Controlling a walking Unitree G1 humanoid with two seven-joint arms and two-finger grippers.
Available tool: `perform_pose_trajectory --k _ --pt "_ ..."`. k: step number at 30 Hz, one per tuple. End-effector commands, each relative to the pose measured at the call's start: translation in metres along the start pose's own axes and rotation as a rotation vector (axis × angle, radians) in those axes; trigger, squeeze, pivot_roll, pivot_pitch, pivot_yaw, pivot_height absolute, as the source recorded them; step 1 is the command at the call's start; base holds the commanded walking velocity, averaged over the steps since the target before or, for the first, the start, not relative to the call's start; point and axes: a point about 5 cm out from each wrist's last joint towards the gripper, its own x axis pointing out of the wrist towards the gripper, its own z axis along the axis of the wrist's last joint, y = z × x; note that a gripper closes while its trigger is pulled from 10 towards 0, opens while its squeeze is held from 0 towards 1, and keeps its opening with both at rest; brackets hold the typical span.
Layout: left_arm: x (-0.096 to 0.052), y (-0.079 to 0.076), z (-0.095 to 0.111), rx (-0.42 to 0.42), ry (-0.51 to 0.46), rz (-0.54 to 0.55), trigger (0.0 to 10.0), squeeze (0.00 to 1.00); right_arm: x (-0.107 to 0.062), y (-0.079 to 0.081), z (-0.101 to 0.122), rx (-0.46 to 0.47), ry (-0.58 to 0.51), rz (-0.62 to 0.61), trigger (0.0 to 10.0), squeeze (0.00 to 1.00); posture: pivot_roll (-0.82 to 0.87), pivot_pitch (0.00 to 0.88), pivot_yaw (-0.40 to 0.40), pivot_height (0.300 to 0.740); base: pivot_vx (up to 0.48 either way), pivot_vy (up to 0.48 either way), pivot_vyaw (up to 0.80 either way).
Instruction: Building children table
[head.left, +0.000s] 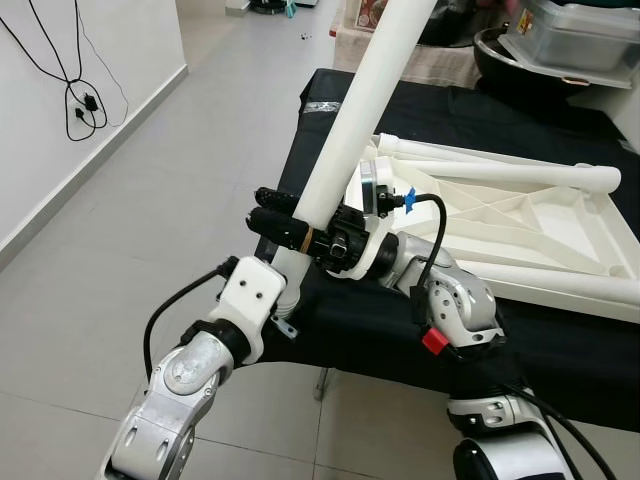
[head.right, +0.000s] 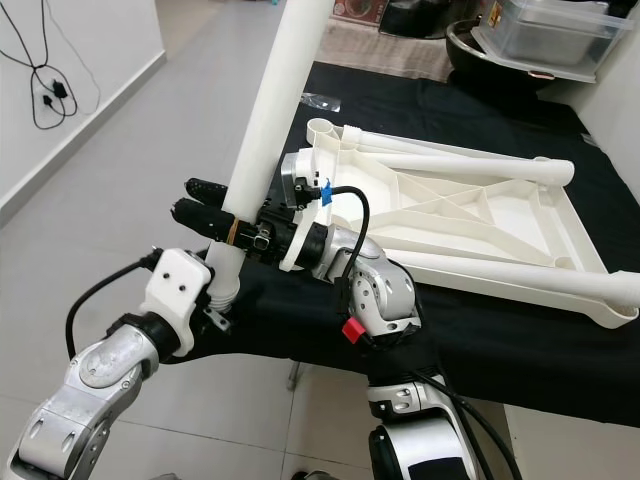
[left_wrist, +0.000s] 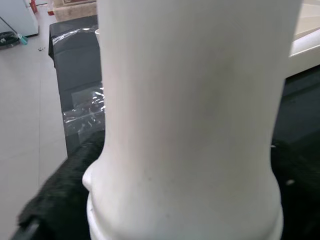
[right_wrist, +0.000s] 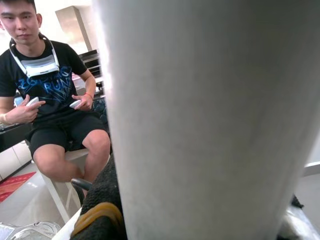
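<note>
On the black surface (head.left: 560, 350) in front of the robot lies the white table top (head.left: 545, 235), turned upside down, with its ribs facing up and a round socket at the near corner (head.right: 322, 130). The long white leg (head.left: 365, 95) stands tilted over the near edge of the surface, with its top leaning away from the robot. The right gripper (head.left: 285, 222) is clamped on this leg near its lower end, one black finger on each side. The left gripper (head.right: 215, 290) is at the very bottom of the leg; I cannot tell if its fingers are closed. I judge that the step in hand is fitting the leg. The next move calls for bringing the lower end over the socket and making the leg upright. Behind stand a metal bowl (head.left: 495, 55) and a grey box (head.left: 580, 35). A seated person (right_wrist: 50, 100) holds controllers.
</note>
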Motion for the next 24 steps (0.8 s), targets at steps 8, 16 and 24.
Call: perform_pose_trajectory --k 8,16,24 --pt "-0.001 -0.004 -0.008 0.016 0.009 -0.013 0.0 0.00 0.004 0.008 -0.005 0.005 0.015 0.030 10.0 0.00 0.14 0.060 -0.105 0.740 0.000 0.000 0.00" --pt "-0.001 0.002 -0.014 0.052 0.038 0.025 10.0 0.00 0.003 0.002 -0.008 0.029 0.018 -0.053 10.0 0.45 0.14 0.057 -0.106 0.740 0.000 0.000 0.00" --pt "-0.003 0.010 -0.016 0.085 0.041 0.053 10.0 0.00 0.000 -0.004 -0.005 0.001 0.012 -0.115 10.0 0.00 0.13 0.052 -0.106 0.740 0.000 0.000 0.00"
